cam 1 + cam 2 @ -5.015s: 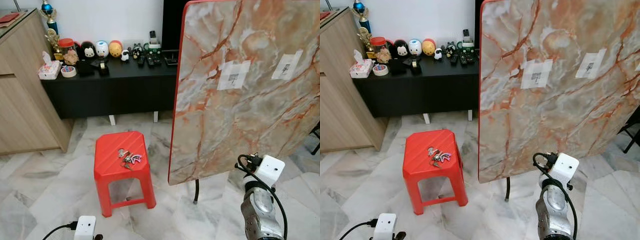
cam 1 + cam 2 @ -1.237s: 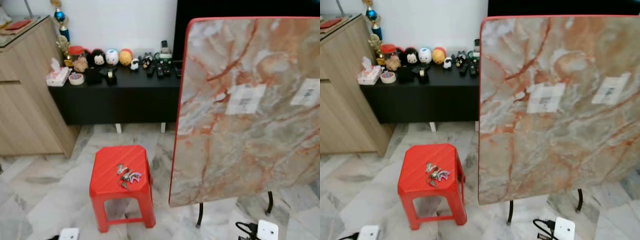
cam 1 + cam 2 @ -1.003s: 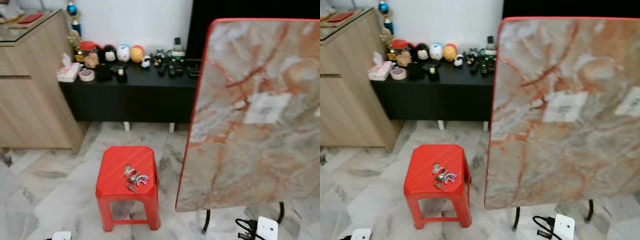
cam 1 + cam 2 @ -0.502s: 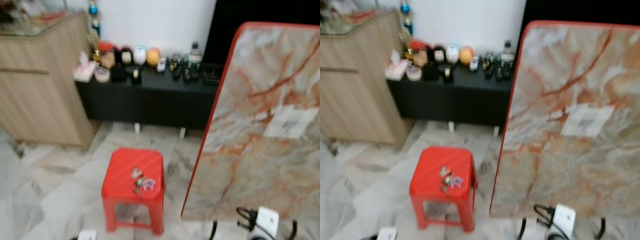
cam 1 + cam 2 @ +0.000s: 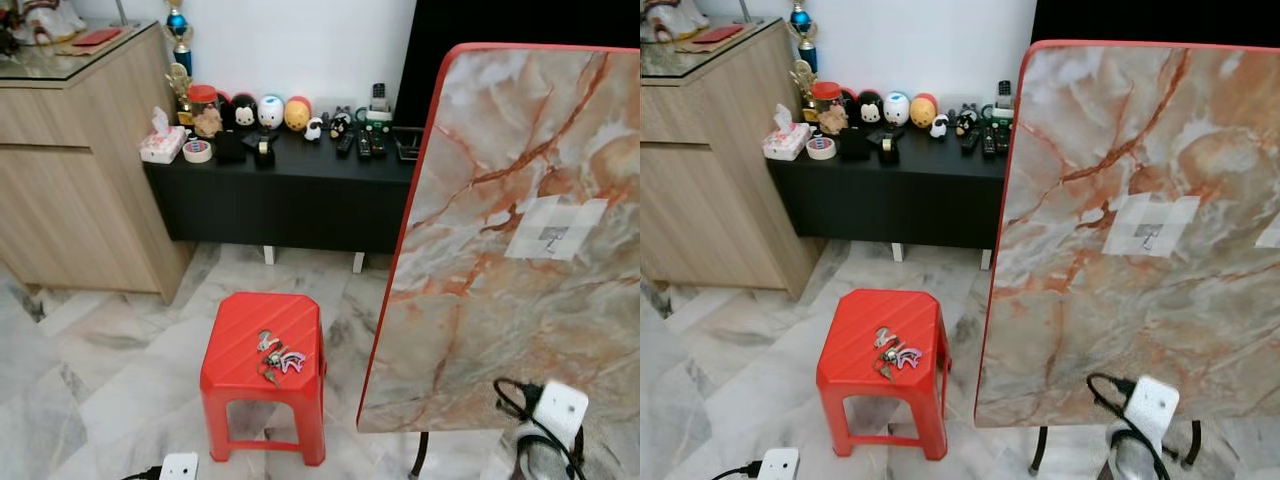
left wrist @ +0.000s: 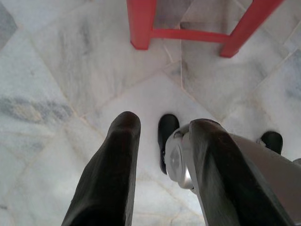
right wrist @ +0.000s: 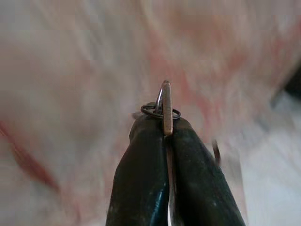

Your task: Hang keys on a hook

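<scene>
Down by the bottom edge of the big marble board (image 5: 520, 240), I see my right arm (image 5: 1137, 425) held up, its white wrist box just in front of the board. My right pincer (image 7: 165, 136) is pressed tight on a flat brown key (image 7: 166, 106) with a small dark ring (image 7: 160, 112) on it. The key stands up out of the black fingers (image 7: 141, 165), and the blurry pink and white board sits close behind it.

My left arm hangs low, left of the board. My left pincer (image 6: 162, 125) points at the marble floor (image 6: 56, 70), and its two fingers are spread apart with nothing between them. I can see the red legs of the stool (image 5: 262, 370) just past them, and my own black foot (image 6: 167, 136) on the floor.

Since a moment ago my head has turned, so the picture is sharp again and the board now sits a little further left. My right wrist box shows higher against the board than it did a second ago.

Left of the board, the red stool stands on the floor. A second bunch of keys (image 5: 278, 358) lies on its seat. Behind the stool, a black surface (image 5: 290, 160) carries little toy heads (image 5: 270, 110), a tissue box (image 5: 162, 146), tape and remotes. I cannot make out a hook for sure on the board.
</scene>
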Tool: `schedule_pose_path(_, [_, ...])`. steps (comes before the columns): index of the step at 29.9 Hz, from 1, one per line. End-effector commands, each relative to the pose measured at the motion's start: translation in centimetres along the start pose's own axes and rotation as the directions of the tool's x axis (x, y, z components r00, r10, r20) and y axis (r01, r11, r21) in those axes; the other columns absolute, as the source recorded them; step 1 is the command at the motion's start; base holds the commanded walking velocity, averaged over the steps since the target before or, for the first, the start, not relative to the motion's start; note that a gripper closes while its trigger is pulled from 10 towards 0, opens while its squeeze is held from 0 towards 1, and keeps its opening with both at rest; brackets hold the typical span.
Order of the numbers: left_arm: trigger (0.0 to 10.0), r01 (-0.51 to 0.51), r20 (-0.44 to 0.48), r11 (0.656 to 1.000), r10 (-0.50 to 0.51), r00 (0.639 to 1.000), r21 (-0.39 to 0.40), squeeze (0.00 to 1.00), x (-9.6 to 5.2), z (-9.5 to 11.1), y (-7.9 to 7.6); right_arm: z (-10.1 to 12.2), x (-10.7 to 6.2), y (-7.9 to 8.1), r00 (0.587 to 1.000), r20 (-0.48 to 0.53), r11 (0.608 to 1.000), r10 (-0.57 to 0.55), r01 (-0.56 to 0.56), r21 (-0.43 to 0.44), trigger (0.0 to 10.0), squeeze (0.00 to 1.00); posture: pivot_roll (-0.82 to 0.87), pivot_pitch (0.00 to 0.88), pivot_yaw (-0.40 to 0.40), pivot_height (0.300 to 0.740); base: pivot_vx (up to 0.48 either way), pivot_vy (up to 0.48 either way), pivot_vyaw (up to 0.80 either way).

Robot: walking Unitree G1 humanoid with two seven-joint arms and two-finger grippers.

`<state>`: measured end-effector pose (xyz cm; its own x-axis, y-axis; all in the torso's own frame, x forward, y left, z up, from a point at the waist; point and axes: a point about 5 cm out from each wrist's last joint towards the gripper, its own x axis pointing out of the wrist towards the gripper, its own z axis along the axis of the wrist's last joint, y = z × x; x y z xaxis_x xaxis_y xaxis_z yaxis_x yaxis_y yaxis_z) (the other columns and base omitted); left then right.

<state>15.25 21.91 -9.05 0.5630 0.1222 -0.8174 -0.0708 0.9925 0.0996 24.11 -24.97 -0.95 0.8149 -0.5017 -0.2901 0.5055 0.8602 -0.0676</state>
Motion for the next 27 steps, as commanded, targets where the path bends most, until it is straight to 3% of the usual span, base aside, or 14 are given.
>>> schedule_pose_path(1, [10.0, 0.009, -0.003, 1.000, -0.009, 1.000, 0.003, 0.00, 0.0, -0.1, -0.1, 2.1, 0.5, 0.1, 0.994, 0.108, 1.000, -0.015, 0.016, -0.008, 10.0, 0.00, 0.05, 0.000, -0.060, 0.740, 0.000, 0.000, 0.00])
schedule_pose_path(2, [10.0, 0.009, -0.003, 1.000, -0.009, 1.000, 0.003, 0.00, 0.0, -0.1, -0.1, 2.1, 0.5, 0.1, 0.994, 0.108, 1.000, -0.015, 0.016, -0.008, 10.0, 0.00, 0.05, 0.000, -0.060, 0.740, 0.000, 0.000, 0.00])
schedule_pose_path(4, [10.0, 0.007, -0.002, 1.000, -0.007, 1.000, -0.004, 0.00, -0.1, -0.2, 0.0, 3.3, -0.1, 0.2, 0.980, 0.199, 1.000, -0.008, 0.010, -0.009, 10.0, 0.00, 0.06, 0.000, -0.063, 0.740, 0.000, 0.000, 0.00])
schedule_pose_path(14, [10.0, 0.012, -0.007, 1.000, -0.012, 1.000, 0.006, 0.00, 0.0, -0.2, -0.1, 6.5, -1.9, -0.4, 0.937, 0.349, 0.998, -0.026, 0.043, -0.042, 10.0, 0.00, 0.04, 0.000, -0.057, 0.740, 0.000, 0.000, 0.00])
schedule_pose_path(18, [10.0, 0.017, -0.005, 1.000, -0.017, 1.000, 0.012, 0.00, 0.0, 0.0, -0.1, 8.1, -1.9, 0.1, 0.915, 0.404, 0.993, -0.012, 0.058, -0.101, 10.0, 0.00, 0.04, 0.000, -0.058, 0.740, 0.000, 0.000, 0.00])
schedule_pose_path(20, [10.0, 0.019, -0.004, 1.000, -0.019, 1.000, 0.007, 0.00, 0.0, 0.1, -0.1, 10.8, -1.6, 0.7, 0.887, 0.459, 0.990, -0.048, 0.104, -0.098, 10.0, 0.00, 0.03, 0.000, -0.060, 0.740, 0.000, 0.000, 0.00])
schedule_pose_path(25, [10.0, 0.025, -0.012, 1.000, -0.025, 1.000, 0.014, 0.00, 0.1, 0.1, -0.2, 11.6, -1.6, 1.5, 0.886, 0.463, 0.991, -0.035, 0.091, -0.099, 10.0, 0.00, 0.03, 0.000, -0.067, 0.740, 0.000, 0.000, 0.00])
schedule_pose_path(27, [10.0, 0.024, -0.013, 1.000, -0.024, 1.000, 0.009, 0.00, 0.1, 0.1, -0.2, 11.6, -1.7, 1.9, 0.883, 0.470, 0.986, -0.015, 0.092, -0.142, 10.0, 0.00, 0.04, 0.000, -0.070, 0.740, 0.000, 0.000, 0.00])
